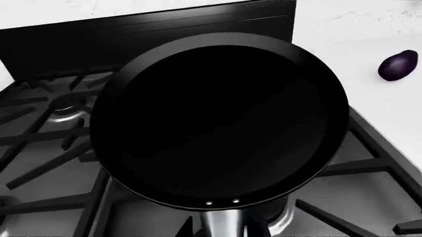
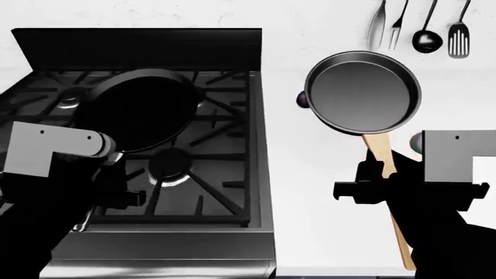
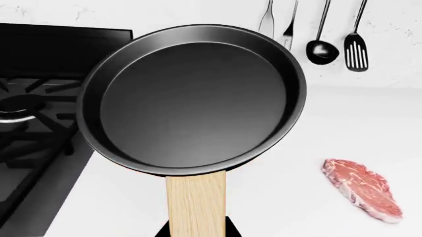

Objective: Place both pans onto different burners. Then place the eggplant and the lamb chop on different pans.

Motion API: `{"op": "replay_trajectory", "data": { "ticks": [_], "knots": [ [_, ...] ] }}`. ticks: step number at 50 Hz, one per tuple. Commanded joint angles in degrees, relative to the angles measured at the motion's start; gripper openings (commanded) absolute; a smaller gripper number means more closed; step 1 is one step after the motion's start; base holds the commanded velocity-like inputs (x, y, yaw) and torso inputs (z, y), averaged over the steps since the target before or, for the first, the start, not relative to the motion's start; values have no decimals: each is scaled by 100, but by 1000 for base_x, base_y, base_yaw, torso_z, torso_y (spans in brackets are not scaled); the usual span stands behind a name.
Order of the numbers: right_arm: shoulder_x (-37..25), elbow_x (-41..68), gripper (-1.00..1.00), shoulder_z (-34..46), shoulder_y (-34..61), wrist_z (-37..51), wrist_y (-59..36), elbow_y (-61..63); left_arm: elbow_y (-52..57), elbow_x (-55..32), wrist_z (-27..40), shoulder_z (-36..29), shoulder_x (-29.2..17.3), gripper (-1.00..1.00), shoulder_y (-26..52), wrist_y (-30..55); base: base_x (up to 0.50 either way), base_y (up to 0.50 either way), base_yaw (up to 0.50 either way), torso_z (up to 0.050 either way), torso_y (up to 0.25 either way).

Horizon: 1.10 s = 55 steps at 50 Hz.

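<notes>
Head view: the flat round black frying pan (image 2: 143, 110) is held over the black gas stove (image 2: 232, 174), tilted, covering the middle grates. Its handle runs back toward the left claw (image 2: 108, 157). The claw's tips are hidden by the arm housing, so I cannot tell its grip directly. In the left wrist view the same pan (image 1: 221, 118) fills the frame, its metal handle stub at the near edge; a round black burner cap on a silvery ring (image 1: 66, 104) shows beside the pan under the cast-iron grates.

The deeper-rimmed round black pan with light wooden handle (image 2: 363, 92) is above the white surface (image 2: 326, 221) to the right of the stove, not over any burner. The right claw (image 2: 380, 174) sits on the wooden handle, closed around it. Whether the pan touches the surface cannot be told.

The small glossy dark-purple eggplant (image 1: 398, 65) lies on the surface just right of the stove; in the head view only a sliver shows at the rim of the wooden-handled pan. The raw pink-red lamb chop marbled with white fat (image 3: 362, 188) lies flat on the surface, right of that pan, apart from it.

Four metal utensils (image 2: 422, 29) hang on the wall behind.
</notes>
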<state>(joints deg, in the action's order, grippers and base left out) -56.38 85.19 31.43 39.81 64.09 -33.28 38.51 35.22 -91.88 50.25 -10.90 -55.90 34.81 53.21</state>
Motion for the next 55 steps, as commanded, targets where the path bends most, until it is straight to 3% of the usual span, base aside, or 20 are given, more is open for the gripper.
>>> {"op": "replay_trajectory", "data": {
  "ticks": [1, 55],
  "knots": [
    [32, -206, -100, -216, 227, 32, -52, -11, -10, 256, 138, 245, -25, -100, 267, -58, 0, 352, 0, 10, 0],
    [22, -344, -100, -243, 14, -109, 93, -41, -93, 410, 34, 173, 12, -100, 313, -116, 0, 362, 0, 1, 4]
  ]
}}
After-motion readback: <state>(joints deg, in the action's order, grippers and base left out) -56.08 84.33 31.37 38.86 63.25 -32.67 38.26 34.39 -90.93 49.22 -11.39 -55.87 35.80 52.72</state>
